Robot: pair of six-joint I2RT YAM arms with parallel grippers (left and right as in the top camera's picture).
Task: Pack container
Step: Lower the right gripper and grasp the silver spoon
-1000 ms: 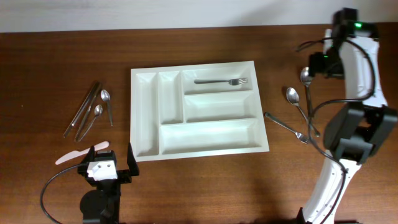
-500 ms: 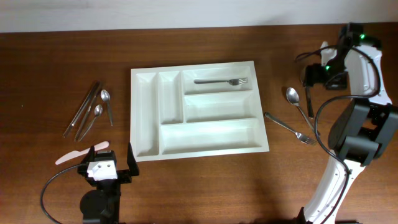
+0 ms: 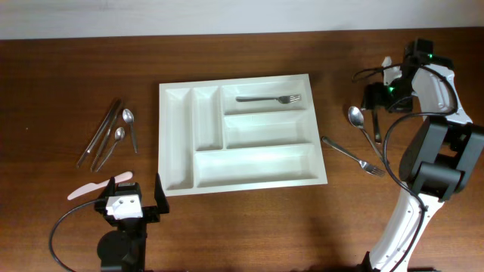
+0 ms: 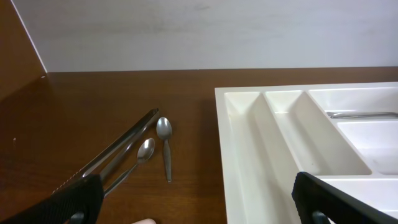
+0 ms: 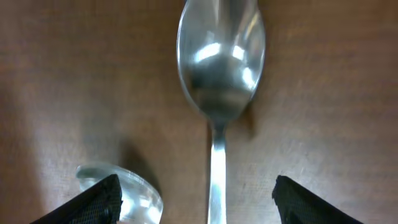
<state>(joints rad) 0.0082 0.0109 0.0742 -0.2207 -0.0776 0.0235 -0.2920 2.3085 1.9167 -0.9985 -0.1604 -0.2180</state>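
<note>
The white cutlery tray (image 3: 175, 143) lies mid-table with one fork (image 3: 268, 99) in its top long compartment; the other compartments are bare. My right gripper (image 3: 376, 98) is open, low over the table right of the tray. In the right wrist view a steel spoon (image 5: 221, 56) lies between its open fingers (image 5: 202, 205), handle running toward the camera, not gripped. A second spoon (image 3: 355, 115) lies just left of it, and its bowl shows in the right wrist view (image 5: 127, 190). My left gripper (image 3: 132, 198) is open and empty at the front left, near the tray's corner (image 4: 221, 124).
A fork (image 3: 352, 155) lies right of the tray's right edge. Left of the tray lie two knives (image 3: 102, 132) and two spoons (image 3: 128, 125), which also show in the left wrist view (image 4: 165, 134). A pale plastic knife (image 3: 94, 187) lies by the left gripper.
My right gripper has come down and leftward from the back of the table onto the spoon, now covering its bowl in the overhead view. The left arm has not moved.
</note>
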